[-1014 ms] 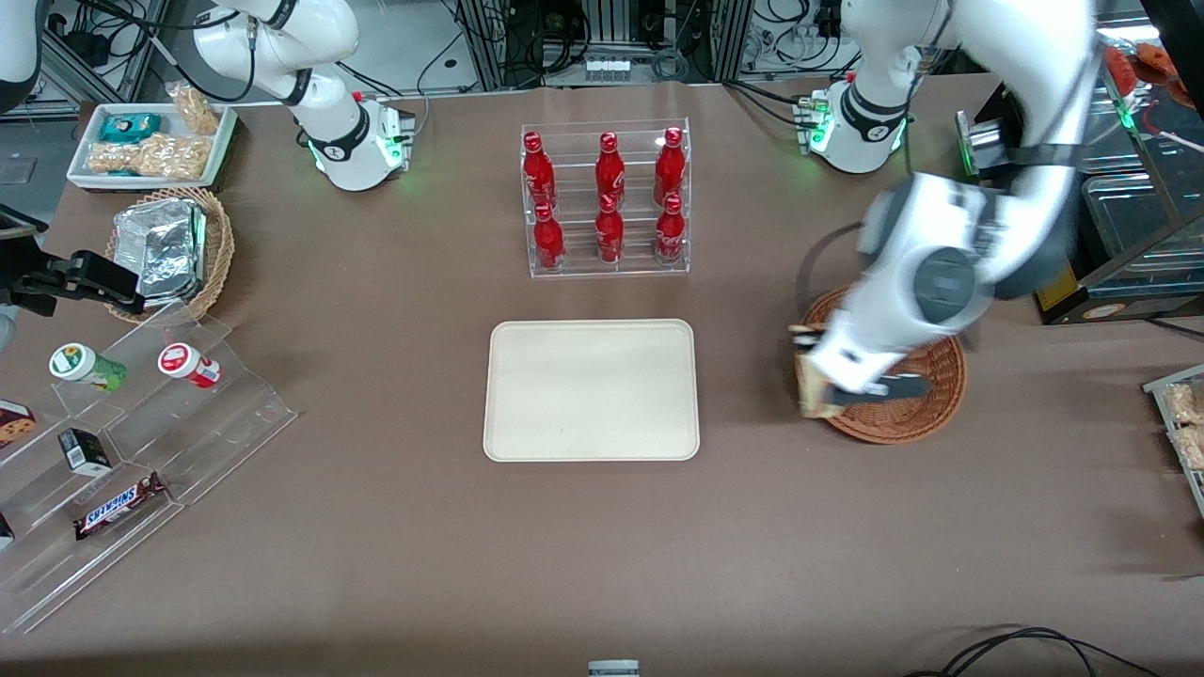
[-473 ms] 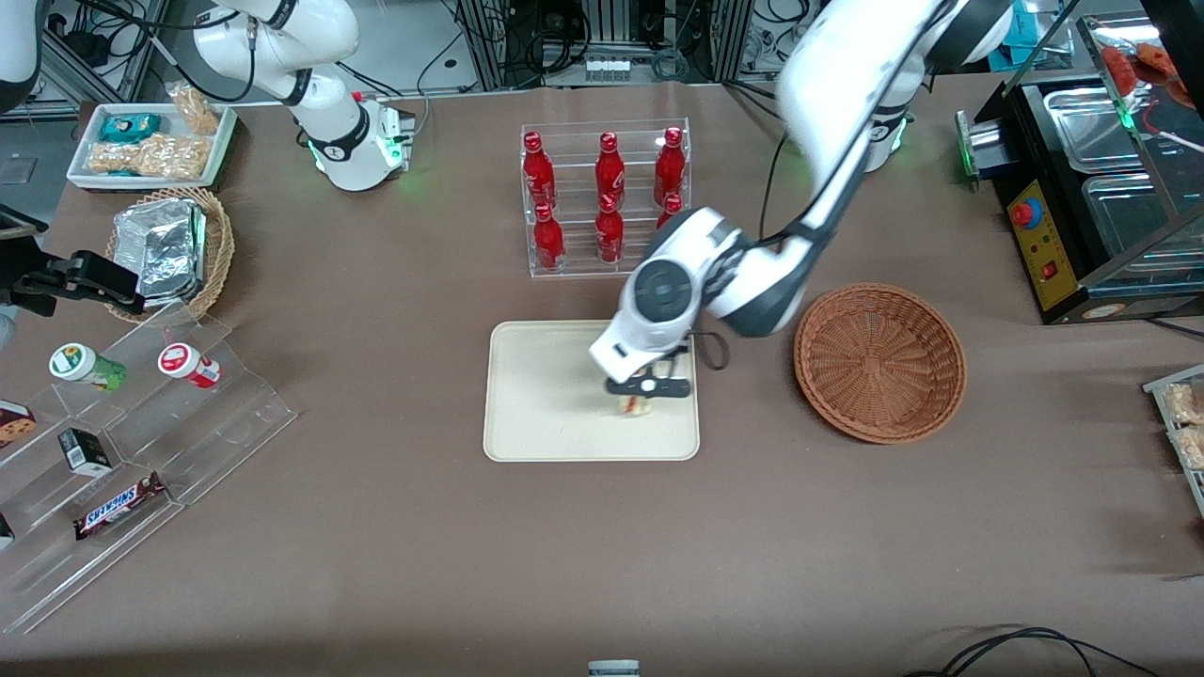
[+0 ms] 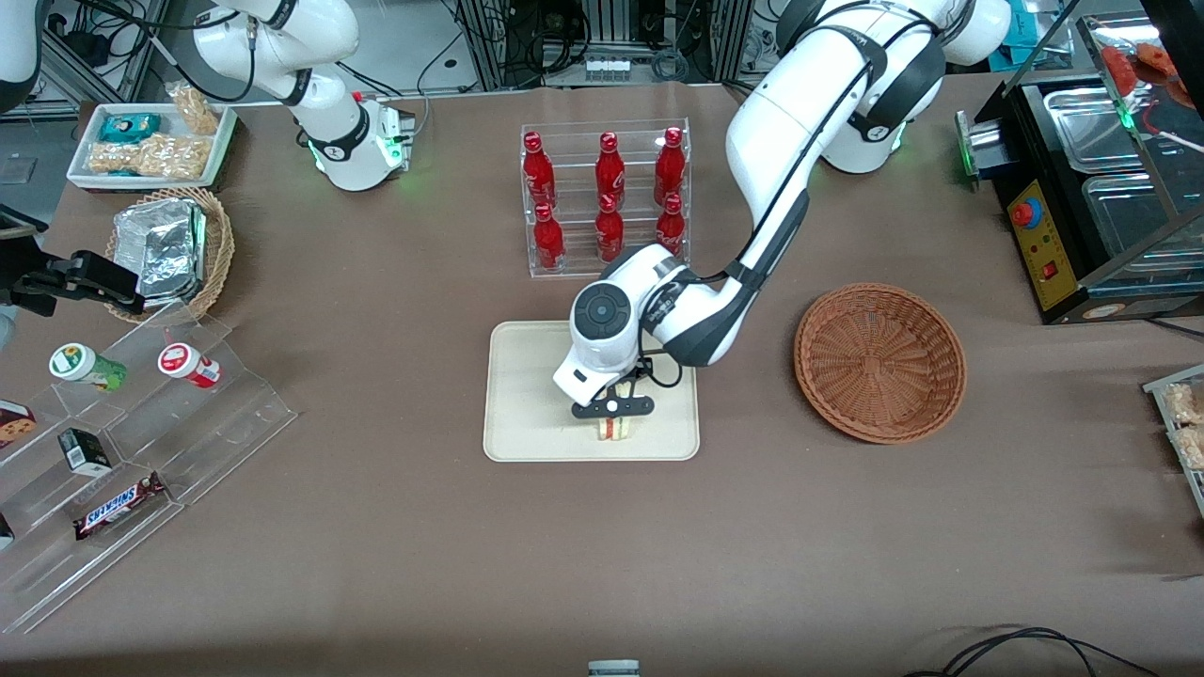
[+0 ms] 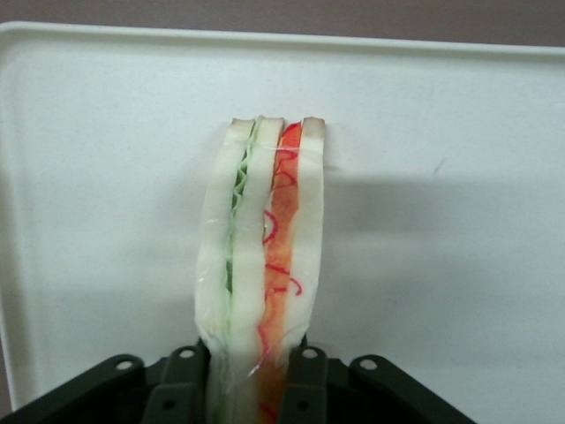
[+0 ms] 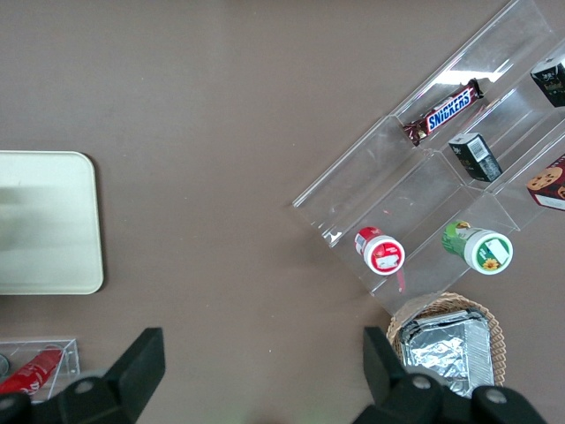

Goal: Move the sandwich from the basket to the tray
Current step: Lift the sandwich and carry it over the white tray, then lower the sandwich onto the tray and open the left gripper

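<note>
six red bottles [image 3: 607, 200] stand in a clear rack [image 3: 607, 263]. toward the parked arm's end: a tan basket [image 3: 218, 246] with foil packs [image 3: 160, 248], a white snack tray [image 3: 150, 143], a tiered clear stand [image 3: 202, 414] holding a snickers bar [image 3: 118, 506].

The front camera looks down on my whole table from high up. My left wrist camera sits close over the tray [image 4: 459, 115], past my gripper [image 4: 256, 375]. The right wrist camera looks straight down from higher, and all three views share that tray.

— What carries everything?
— A desk [image 3: 376, 564] under a brown cover, lit evenly.
— And past its edge farthest from the front camera?
— Metal racks [image 3: 602, 38] hung with cables; a black cabinet [image 3: 1072, 216] stands at the working arm's end of the desk.
</note>
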Available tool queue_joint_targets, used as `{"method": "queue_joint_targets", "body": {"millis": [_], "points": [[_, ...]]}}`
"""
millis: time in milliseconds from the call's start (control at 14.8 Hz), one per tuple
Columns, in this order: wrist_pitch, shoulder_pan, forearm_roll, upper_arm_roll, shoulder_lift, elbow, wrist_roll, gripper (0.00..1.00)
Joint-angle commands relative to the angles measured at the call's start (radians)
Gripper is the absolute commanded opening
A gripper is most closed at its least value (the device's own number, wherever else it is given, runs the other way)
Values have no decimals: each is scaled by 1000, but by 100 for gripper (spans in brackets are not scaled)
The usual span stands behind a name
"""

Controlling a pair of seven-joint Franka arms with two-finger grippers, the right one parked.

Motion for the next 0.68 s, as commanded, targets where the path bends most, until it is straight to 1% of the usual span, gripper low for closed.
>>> {"method": "queue_joint_targets", "body": {"millis": [0,135,203,405,473,608], "points": [[-21,-23,17,19,0,43,-28,100],[-45,-18,9,62,-80,39,-31,100],[-88,-12,8,68,-121,34,-29,100],[-216,107,-12,64,-261,28,-19,100],[-263,135,-41,65,-305,14,-11,100],[-366,257,-57,64,-399,-3,56,100]]}}
